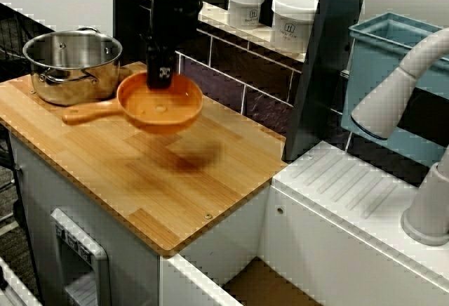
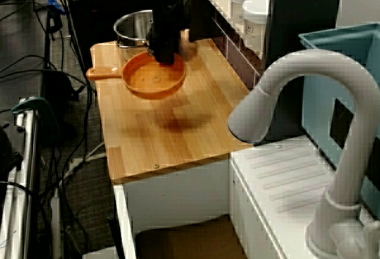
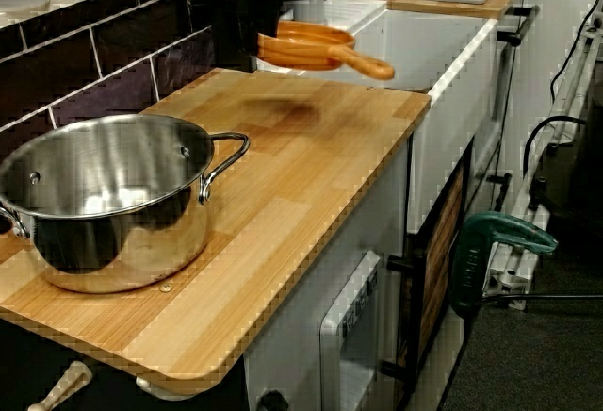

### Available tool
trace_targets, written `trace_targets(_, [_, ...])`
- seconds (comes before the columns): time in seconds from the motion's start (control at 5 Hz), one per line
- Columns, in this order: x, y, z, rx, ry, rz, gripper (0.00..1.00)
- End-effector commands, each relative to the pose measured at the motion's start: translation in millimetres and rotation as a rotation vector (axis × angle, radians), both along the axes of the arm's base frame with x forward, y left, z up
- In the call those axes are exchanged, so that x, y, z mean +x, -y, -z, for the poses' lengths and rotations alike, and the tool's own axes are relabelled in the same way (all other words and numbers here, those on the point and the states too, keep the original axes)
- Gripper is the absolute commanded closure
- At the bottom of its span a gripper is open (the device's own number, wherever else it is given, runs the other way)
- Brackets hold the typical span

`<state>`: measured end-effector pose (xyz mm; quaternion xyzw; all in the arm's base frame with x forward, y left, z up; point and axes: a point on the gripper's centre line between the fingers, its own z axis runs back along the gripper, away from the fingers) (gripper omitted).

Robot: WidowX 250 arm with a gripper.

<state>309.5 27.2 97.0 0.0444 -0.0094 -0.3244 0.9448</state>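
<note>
Counter (image 1: 175, 194) nearest, with a shadow on the wood. Pan (image 1: 172, 106) hangs over that shadow, off the surface, handle pointing toward the counter's front edge. Gripper (image 1: 163, 74) jaws are clamped on the pan's back rim. It's a rim-only grip with a long handle, so it probably tips easily: keep it level and slow, handle clear of the pot. Jars (image 1: 294, 22) on the shelf behind.

Orange pan (image 1: 160, 104), black gripper (image 1: 163, 78), silver pot (image 1: 70, 64), counter (image 1: 175, 194) — pale striped wood, teal bin (image 1: 379, 52)

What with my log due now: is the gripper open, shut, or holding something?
Gripper: shut on the orange pan, held above the wooden counter.
</note>
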Motion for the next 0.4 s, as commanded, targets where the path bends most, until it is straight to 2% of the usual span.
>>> trace_targets(0.0, [-10.7,-11.3,7.1,0.062,0.133,0.258,1.00])
trace_targets(0.2, [-12.9,-7.8,11.7,0.095,0.153,0.353,1.00])
